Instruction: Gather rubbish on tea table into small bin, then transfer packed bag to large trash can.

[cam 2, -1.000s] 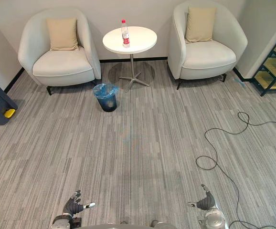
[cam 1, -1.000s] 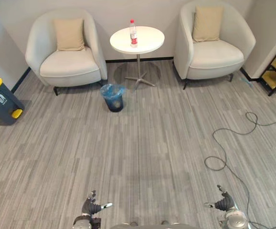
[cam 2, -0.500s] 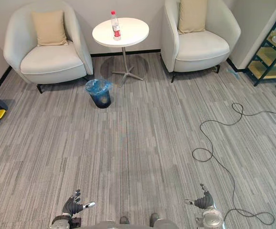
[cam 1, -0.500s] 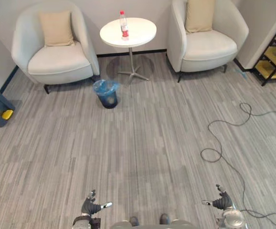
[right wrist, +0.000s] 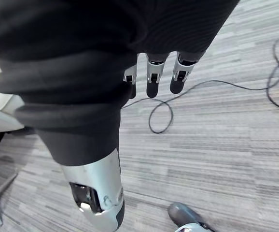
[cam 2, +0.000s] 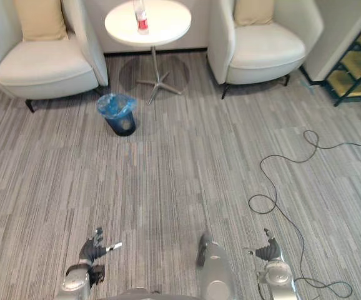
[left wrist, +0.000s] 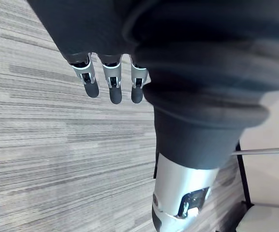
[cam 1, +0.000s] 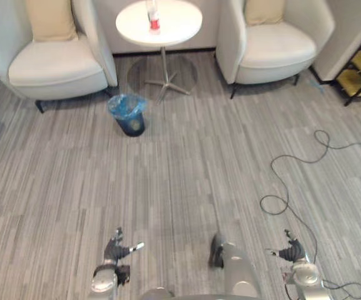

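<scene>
Bottle (cam 1: 152,15) (rubbish) stands upright on tabletop (cam 1: 175,22), small bin (cam 1: 128,114) on floor just beside tabletop's foot for short drop; left hand (cam 1: 113,252) & right hand (cam 1: 291,252), well apart from tabletop, hang w/ fingers straight, empty, probably approach phase.

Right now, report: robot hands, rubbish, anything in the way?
Left robot hand, right robot hand open, empty. Bottle upright on tea table, small bin on floor nearby. Armchairs flank table.
</scene>
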You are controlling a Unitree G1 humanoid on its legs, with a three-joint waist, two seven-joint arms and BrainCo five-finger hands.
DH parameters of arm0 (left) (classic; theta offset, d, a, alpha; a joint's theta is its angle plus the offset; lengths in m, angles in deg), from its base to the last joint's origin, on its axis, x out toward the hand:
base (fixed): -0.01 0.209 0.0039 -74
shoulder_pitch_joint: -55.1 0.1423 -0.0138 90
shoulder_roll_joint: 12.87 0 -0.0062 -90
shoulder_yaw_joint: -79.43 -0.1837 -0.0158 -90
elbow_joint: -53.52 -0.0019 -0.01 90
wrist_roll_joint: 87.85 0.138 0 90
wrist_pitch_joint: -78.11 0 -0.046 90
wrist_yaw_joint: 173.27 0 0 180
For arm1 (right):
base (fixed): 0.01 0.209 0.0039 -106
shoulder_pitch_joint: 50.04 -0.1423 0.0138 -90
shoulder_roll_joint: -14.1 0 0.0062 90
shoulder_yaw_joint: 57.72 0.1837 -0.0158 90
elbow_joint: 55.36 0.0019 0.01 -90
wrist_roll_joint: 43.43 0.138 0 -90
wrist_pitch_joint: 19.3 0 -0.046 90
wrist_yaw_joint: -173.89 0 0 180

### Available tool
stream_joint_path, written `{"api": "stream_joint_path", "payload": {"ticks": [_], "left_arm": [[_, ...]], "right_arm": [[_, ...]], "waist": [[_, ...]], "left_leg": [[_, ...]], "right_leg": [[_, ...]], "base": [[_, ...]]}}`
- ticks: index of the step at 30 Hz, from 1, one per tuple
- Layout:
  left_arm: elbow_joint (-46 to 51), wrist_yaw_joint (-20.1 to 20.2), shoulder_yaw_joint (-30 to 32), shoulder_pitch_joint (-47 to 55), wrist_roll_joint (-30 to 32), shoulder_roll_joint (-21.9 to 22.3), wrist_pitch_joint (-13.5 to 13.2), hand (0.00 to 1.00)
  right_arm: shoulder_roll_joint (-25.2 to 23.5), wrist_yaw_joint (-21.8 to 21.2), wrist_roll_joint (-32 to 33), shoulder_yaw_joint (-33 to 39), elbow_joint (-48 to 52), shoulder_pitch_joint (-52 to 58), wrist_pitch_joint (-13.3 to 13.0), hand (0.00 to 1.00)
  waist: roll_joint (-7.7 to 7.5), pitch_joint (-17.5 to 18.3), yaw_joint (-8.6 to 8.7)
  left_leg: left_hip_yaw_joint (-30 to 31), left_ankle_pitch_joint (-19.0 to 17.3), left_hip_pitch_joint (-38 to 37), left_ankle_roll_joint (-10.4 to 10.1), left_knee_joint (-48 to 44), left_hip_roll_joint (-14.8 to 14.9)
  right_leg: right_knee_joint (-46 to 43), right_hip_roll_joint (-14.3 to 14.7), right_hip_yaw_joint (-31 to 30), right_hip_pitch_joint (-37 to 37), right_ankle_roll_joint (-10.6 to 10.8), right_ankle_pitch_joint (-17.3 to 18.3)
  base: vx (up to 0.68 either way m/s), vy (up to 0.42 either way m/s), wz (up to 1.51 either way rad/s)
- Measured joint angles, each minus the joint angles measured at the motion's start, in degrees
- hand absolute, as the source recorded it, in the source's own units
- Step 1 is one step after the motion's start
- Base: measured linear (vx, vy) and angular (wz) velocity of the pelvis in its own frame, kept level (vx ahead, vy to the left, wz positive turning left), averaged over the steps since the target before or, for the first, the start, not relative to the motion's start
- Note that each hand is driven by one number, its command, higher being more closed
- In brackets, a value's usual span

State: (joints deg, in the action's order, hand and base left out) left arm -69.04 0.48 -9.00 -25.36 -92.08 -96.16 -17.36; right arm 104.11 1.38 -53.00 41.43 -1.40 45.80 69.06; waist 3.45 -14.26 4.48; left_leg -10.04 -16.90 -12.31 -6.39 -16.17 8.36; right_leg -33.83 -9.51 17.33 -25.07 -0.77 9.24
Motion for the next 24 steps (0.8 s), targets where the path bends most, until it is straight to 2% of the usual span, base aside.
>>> {"api": "stream_joint_path", "payload": {"ticks": [1, 2, 3, 4, 5, 6, 7, 8, 9, 10, 11, 12, 13, 14, 15, 16, 17, 18, 19, 20, 21, 22, 23, 24], "left_arm": [[-0.01, -0.02, -0.02, 0.21, 0.00, 0.14, 0.00, 0.00], [-0.06, -0.01, -0.52, 0.26, 0.03, 0.17, 0.01, 0.00], [-0.09, 0.07, -1.19, 0.37, 0.08, 0.20, 0.03, 0.00], [-0.13, 0.07, -1.24, 0.38, 0.17, 0.23, 0.13, 0.00], [-0.26, 0.05, -1.24, 0.36, 0.18, 0.22, 0.22, 0.00], [-0.11, 0.04, -1.25, 0.29, 0.18, 0.21, 0.12, 0.00], [0.01, 0.05, -1.25, 0.26, 0.19, 0.22, 0.10, 0.00], [0.09, 0.03, -1.26, 0.30, 0.19, 0.28, 0.11, 0.00], [0.39, 0.03, -1.26, 0.37, 0.18, 0.27, 0.11, 0.00], [0.80, 0.01, -1.24, 0.07, 0.18, 0.31, 0.12, 0.00], [1.15, -0.11, -1.17, 0.46, 0.14, 0.52, 0.13, 0.00], [1.23, -0.17, -0.97, 0.84, 0.13, 0.77, 0.13, 0.00], [1.52, -0.34, -0.94, 1.81, 0.13, 1.13, 0.12, 0.00], [1.31, -0.39, -0.90, 2.85, 0.15, 0.96, 0.36, 0.00], [1.34, -0.41, -0.82, 2.76, 0.18, 0.73, 0.57, 0.00], [1.36, -0.43, -0.56, 2.55, 0.20, 0.74, 0.62, 0.00], [1.38, -0.32, -0.84, 2.48, 0.14, 0.76, 0.64, 0.00], [1.47, -0.42, -0.79, 2.27, 0.13, 0.57, 0.65, 0.00], [1.17, -0.46, -0.93, 1.45, 0.14, -0.02, 0.95, 0.00], [1.11, -1.03, -0.91, 1.16, 0.06, -0.44, 1.25, 0.00], [1.07, -1.49, -0.92, 1.30, -0.06, -0.46, 1.27, 0.00], [1.07, -1.72, -0.97, 1.86, -0.20, -0.30, 1.25, 0.00], [1.07, -1.82, -1.01, 2.06, -0.27, -0.20, 1.22, 0.00], [1.14, -1.82, -1.05, 2.01, -0.28, -0.08, 1.16, 0.00]], "right_arm": [[-0.26, -0.01, 0.01, -0.11, 0.04, 0.02, 0.01, 0.00], [-0.62, 0.02, 0.10, -0.17, 0.04, 0.09, 0.01, 0.00], [-0.96, 0.14, 0.56, -0.57, 0.02, -0.10, 0.03, 0.00], [-1.22, 0.16, 0.59, -0.92, 0.02, -0.42, 0.03, 0.00], [-2.03, 0.32, 1.06, -1.05, 0.04, -0.67, -0.18, 0.00], [-2.43, 0.56, 2.39, -1.06, 0.05, -0.91, -0.37, 0.00], [-2.39, 0.83, 2.75, -1.06, 0.07, -1.15, -0.37, 0.00], [-2.16, 1.25, 3.02, -1.02, 0.05, -0.87, -0.40, 0.00], [-1.79, 1.30, 3.28, -1.01, 0.03, -1.08, -0.41, 0.00], [-1.31, 1.32, 3.49, -1.11, -0.31, -1.55, -0.40, 0.00], [-1.00, 1.31, 3.49, -1.16, -0.91, -1.76, -0.39, 0.00], [-1.01, 1.34, 3.49, -1.06, -1.07, -1.94, -0.38, 0.00], [-0.88, 1.38, 3.45, -1.15, -1.14, -1.78, -0.39, 0.00], [-1.53, 1.60, 3.42, -1.22, -1.54, -1.66, -0.36, 0.00], [-2.21, 1.67, 3.38, -1.30, -1.88, -1.63, -0.37, 0.00], [-3.20, 2.10, 3.37, -1.72, -2.14, -1.65, -0.37, 0.00], [-3.75, 2.38, 3.26, -2.25, -2.21, -1.30, -0.37, 0.00], [-4.06, 2.38, 3.17, -2.31, -2.25, -1.00, -0.37, 0.00], [-4.40, 2.39, 2.96, -2.45, -3.03, -1.00, -0.38, 0.00], [-4.43, 2.33, 2.84, -3.15, -4.14, -1.50, -0.31, 0.00], [-4.42, 2.32, 2.80, -3.39, -4.11, -1.51, -0.37, 0.00], [-4.44, 2.34, 2.74, -3.42, -4.00, -1.42, -0.46, 0.00], [-4.42, 2.34, 2.67, -3.41, -3.40, -1.13, -0.48, 0.00], [-4.40, 2.34, 2.67, -3.41, -2.71, -0.94, -0.50, 0.00]], "waist": [[0.28, -0.04, -0.16], [0.91, -0.44, -0.28], [1.31, -0.93, -0.71], [1.55, -1.15, -0.95], [0.25, -1.83, -2.03], [-0.87, -2.20, -2.31], [-1.26, -2.26, -2.36], [-2.30, -2.40, -2.45], [-2.54, -2.33, -3.09], [-2.92, -2.57, -4.47], [-2.89, -2.55, -5.83], [-2.65, -2.43, -6.55], [-1.89, -2.01, -7.37], [-1.97, -1.17, -8.57], [-3.58, -0.80, -8.65], [-6.37, -0.05, -8.48], [-8.38, -0.02, -8.20], [-9.22, -0.06, -8.26], [-9.64, -0.06, -7.81], [-9.65, -0.30, -7.42], [-9.30, -0.45, -7.17], [-7.81, -0.72, -6.88], [-6.84, -0.24, -6.69], [-6.00, -0.09, -6.28]], "left_leg": [[0.27, 1.51, 2.45, -2.05, -8.04, 1.69], [0.55, 6.52, 7.69, -2.91, -22.34, 5.37], [-0.63, 5.58, 13.90, -1.10, -37.20, 9.76], [-1.79, 4.57, 16.08, 0.18, -42.63, 11.32], [-3.50, 3.02, 19.89, 2.66, -47.48, 12.10], [-5.77, 2.17, 23.99, 3.91, -46.44, 11.04], [-7.01, 2.13, 26.10, 3.93, -44.43, 10.21], [-8.57, 2.13, 29.33, 3.91, -40.11, 8.74], [-9.35, 2.19, 32.34, 3.83, -33.80, 6.76], [-8.46, 3.24, 35.55, 3.02, -23.33, 3.39], [-6.02, 6.82, 37.12, 1.46, -10.78, -0.03], [-4.56, 9.30, 36.99, 1.64, -4.17, -1.29], [-3.54, 13.16, 37.06, 3.71, 3.74, -1.99], [-1.49, 20.25, 37.75, 7.91, 0.79, -2.39], [-1.58, 20.79, 38.75, 8.10, -2.68, -2.59], [-1.80, 15.82, 40.30, 9.46, -8.94, -3.66], [-2.11, 11.68, 39.35, 9.88, -11.83, -4.28], [-2.18, 9.58, 38.39, 10.15, -13.12, -4.91], [-1.61, 5.86, 35.98, 10.49, -15.53, -5.59], [-1.25, 2.42, 31.32, 11.09, -15.77, -6.27], [-1.12, 1.03, 28.22, 10.93, -14.99, -6.46], [-0.82, -0.63, 22.16, 10.21, -12.04, -6.46], [0.12, -1.15, 16.92, 9.61, -7.90, -6.33], [0.93, -1.27, 14.94, 9.39, -5.91, -6.26]], "right_leg": [[-1.42, 0.36, 0.68, 1.71, -0.40, 2.98], [-0.45, 1.71, 2.08, 5.72, -1.06, 5.45], [2.42, 4.22, 2.96, 10.69, -1.72, 6.64], [4.43, 5.34, 3.01, 13.53, -2.08, 6.86], [9.21, 6.43, 3.09, 19.32, -2.17, 6.90], [14.65, 6.77, 3.54, 25.07, -1.81, 6.66], [17.23, 6.84, 3.81, 27.53, -1.42, 6.40], [20.43, 6.90, 4.17, 30.19, -0.97, 6.06], [22.90, 6.97, 4.17, 32.29, -0.76, 5.93], [25.68, 6.98, 3.29, 34.88, -0.54, 5.82], [27.61, 7.14, 1.98, 36.95, -0.04, 5.65], [28.54, 7.58, 1.17, 38.13, 0.27, 5.67], [29.30, 8.82, -0.72, 40.53, 2.37, 6.74], [28.35, 8.99, -2.46, 43.24, 5.29, 9.29], [26.42, 7.69, -3.29, 43.06, 5.84, 10.52], [17.45, 4.83, -3.71, 40.05, 6.79, 11.67], [3.67, 2.10, -5.60, 35.40, 9.02, 10.17], [-4.22, 0.63, -6.94, 32.62, 12.84, 7.17], [-18.17, -0.85, -8.84, 27.61, 16.62, 4.53], [-28.39, -2.81, -8.61, 23.62, 14.81, 5.29], [-31.36, -3.79, -7.51, 22.23, 12.76, 5.85], [-32.85, -4.71, -5.35, 18.97, 8.32, 7.06], [-29.85, -4.44, -3.15, 15.04, 5.73, 8.47], [-27.00, -4.29, -1.96, 12.88, 4.90, 8.96]], "base": [[0.71, -0.397, 0.29], [0.60, -0.336, 0.25], [0.60, -0.323, 0.12], [0.57, -0.260, -0.13], [0.67, -0.266, -0.06], [0.56, -0.194, 0.07], [0.56, -0.181, 0.21], [0.45, -0.124, 0.08], [0.56, -0.103, -0.15], [0.59, -0.026, -0.47], [0.61, 0.010, -0.59], [0.65, 0.076, -0.71], [0.82, 0.182, -0.70], [0.84, 0.197, -0.67], [0.86, 0.210, -0.33], [0.73, 0.147, 0.00], [0.73, 0.137, 0.14], [0.74, 0.116, 0.26], [0.73, 0.079, 0.26], [0.71, 0.059, 0.25], [0.69, 0.031, 0.04], [0.66, 0.014, -0.01], [0.66, -0.001, 0.10], [0.78, -0.087, 0.48]]}}
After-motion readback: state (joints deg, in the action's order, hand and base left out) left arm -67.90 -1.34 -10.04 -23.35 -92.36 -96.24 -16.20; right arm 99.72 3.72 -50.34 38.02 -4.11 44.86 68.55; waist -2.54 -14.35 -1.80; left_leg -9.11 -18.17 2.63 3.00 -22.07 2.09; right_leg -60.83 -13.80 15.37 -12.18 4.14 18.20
